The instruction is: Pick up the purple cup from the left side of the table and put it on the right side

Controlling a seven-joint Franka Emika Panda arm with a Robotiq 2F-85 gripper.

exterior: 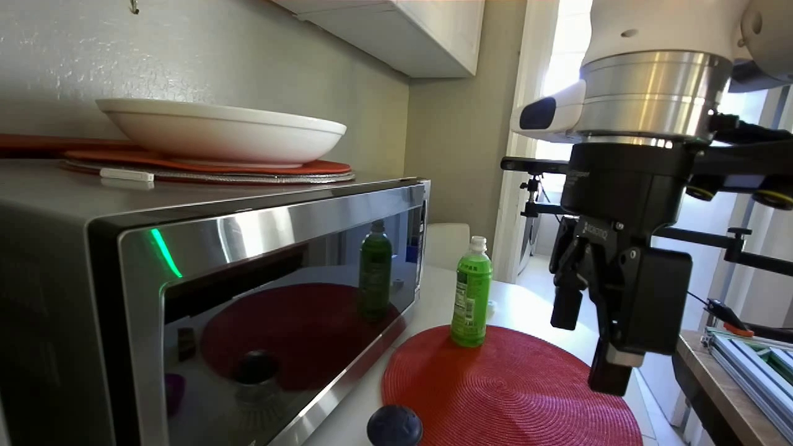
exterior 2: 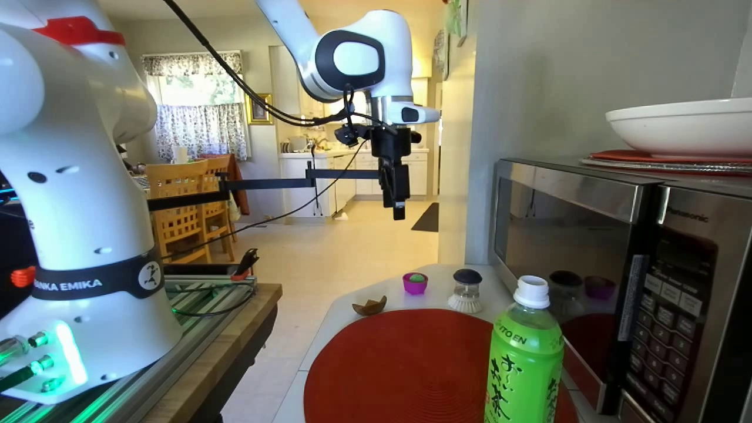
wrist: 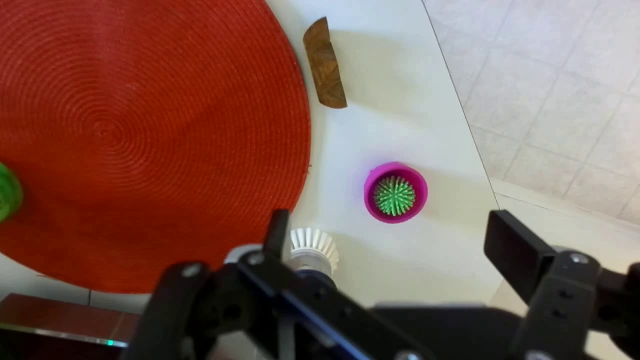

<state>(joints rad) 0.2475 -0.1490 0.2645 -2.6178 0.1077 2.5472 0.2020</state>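
Fingers (wrist: 515, 245) are held wide apart and empty, presumably so the purple cup (wrist: 396, 218) can be straddled; right of centre in the wrist view, it is set on the white surface (wrist: 400, 137), a spiky green thing (wrist: 394, 196) cradled inside.

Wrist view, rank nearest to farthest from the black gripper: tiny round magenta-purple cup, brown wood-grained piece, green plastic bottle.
1. Tiny magenta-purple cup: in the picture, just above the gap of the open black gripper.
2. Brown wood-grained piece: farther up, beside the round red woven mat.
3. Green plastic bottle: far left, on the mat, cut by the frame.
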